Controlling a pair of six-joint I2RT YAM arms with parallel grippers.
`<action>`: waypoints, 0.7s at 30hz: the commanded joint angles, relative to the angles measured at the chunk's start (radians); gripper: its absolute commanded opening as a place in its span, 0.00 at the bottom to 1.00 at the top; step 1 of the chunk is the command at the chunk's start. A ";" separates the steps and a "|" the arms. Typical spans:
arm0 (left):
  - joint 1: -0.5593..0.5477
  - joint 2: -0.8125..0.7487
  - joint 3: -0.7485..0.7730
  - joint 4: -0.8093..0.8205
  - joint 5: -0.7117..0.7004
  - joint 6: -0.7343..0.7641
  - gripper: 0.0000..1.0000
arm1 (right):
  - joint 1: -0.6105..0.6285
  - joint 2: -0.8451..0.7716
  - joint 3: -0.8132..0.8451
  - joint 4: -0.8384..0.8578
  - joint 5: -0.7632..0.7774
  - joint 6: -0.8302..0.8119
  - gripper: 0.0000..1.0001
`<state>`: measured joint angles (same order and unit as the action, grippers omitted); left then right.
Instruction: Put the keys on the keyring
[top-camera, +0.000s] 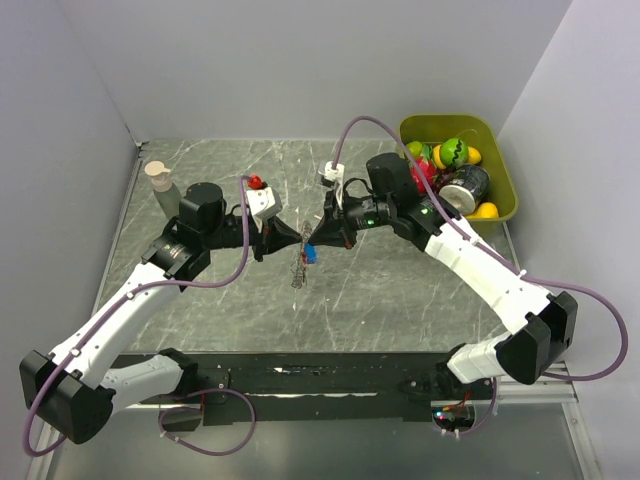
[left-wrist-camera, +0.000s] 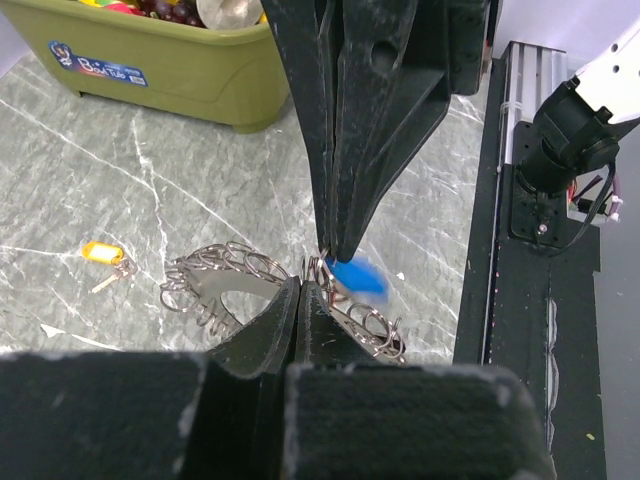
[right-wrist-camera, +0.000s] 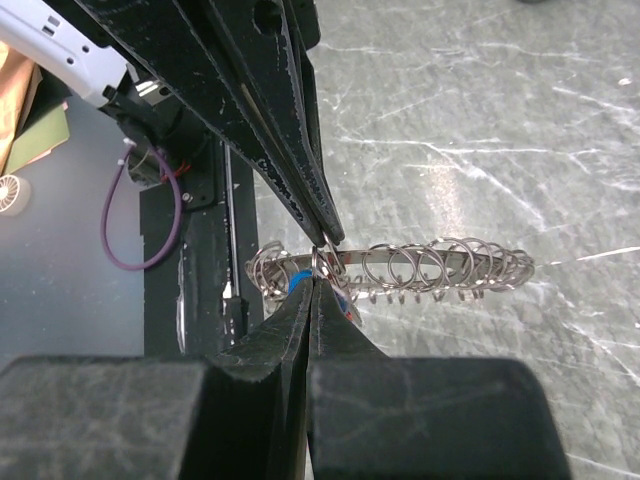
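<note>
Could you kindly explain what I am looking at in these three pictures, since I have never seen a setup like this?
Two robot arms are bolted to the near edge of a marble-look table. The overhead picture comes from a fixed camera above and behind them; the other two come from cameras on each wrist, looking along that arm's own fingers. The left gripper and right gripper meet tip to tip mid-table, both shut on the keyring, a metal band hung with many small wire rings. A blue key sits right at the fingertips. A yellow key lies loose on the table. A green bin of toy fruit and a bottle stand at the back.
</note>
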<state>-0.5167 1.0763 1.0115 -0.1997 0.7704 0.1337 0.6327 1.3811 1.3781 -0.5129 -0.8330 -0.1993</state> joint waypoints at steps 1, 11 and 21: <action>-0.006 -0.006 0.044 0.069 0.040 -0.013 0.01 | 0.012 0.004 0.007 0.004 -0.014 -0.009 0.00; -0.008 -0.009 0.036 0.040 0.041 0.004 0.01 | 0.013 -0.025 -0.022 0.056 0.034 0.024 0.00; -0.008 -0.006 0.036 0.008 0.041 0.020 0.01 | 0.012 -0.051 -0.030 0.071 0.026 0.023 0.00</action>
<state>-0.5171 1.0763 1.0115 -0.2108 0.7734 0.1383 0.6392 1.3766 1.3491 -0.4953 -0.8055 -0.1764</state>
